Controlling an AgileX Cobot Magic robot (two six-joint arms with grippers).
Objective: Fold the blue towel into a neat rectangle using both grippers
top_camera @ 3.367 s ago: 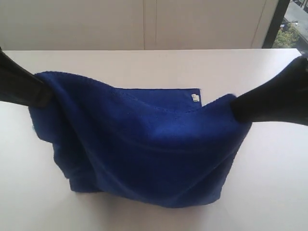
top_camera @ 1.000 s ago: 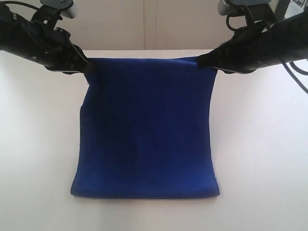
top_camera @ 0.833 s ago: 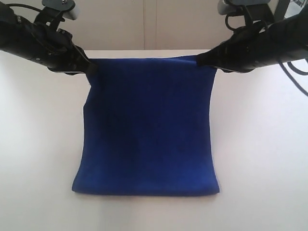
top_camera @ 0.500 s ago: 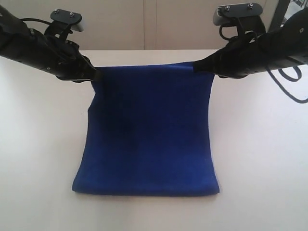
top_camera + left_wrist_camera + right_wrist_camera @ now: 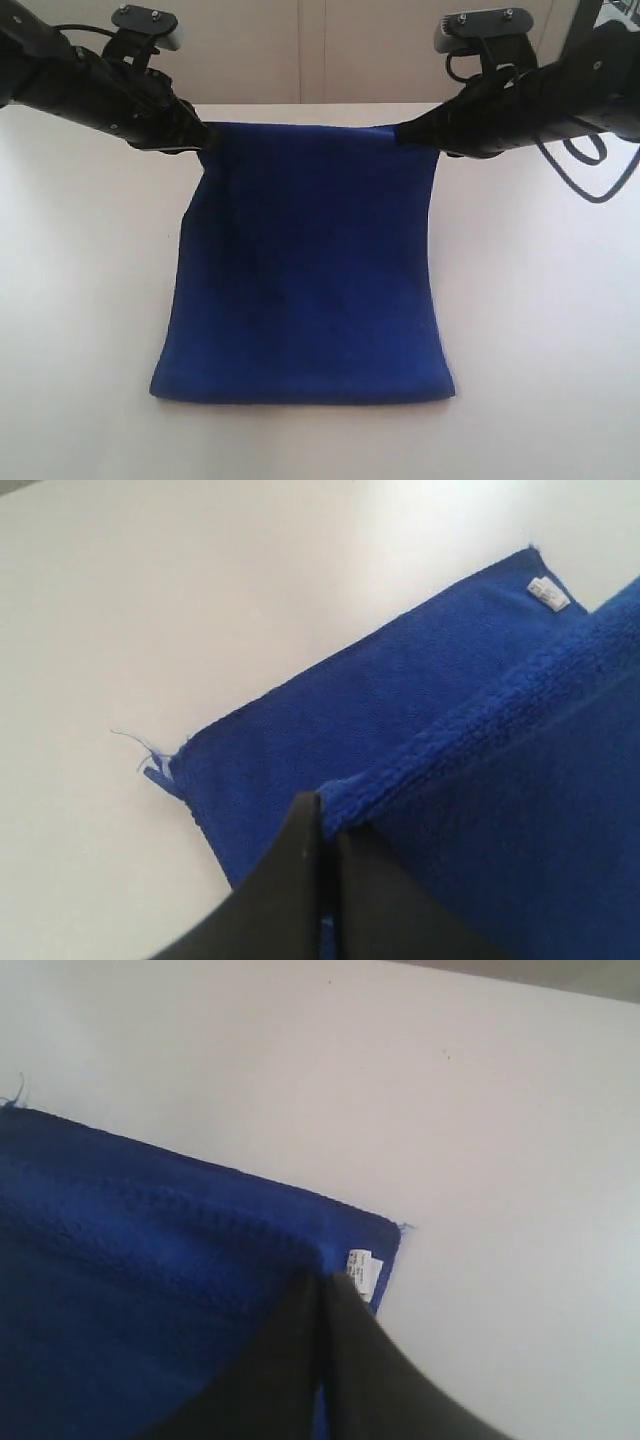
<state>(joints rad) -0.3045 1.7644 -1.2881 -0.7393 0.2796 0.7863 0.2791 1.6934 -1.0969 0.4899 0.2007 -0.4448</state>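
Blue towel edge shifted, white table, cream wall

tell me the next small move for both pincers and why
Probably lower the held edge onto the flat layer's far edge: left pincer and right pincer are shut on raised corners of the blue towel, and the lower layer's white tag shows just beyond.

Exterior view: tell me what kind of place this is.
Probably an indoor robotics lab or test bench. There is a plain white table with pale wall panels behind it. Two black arms work over it, and their left end effector and right end effector pinch a blue towel.
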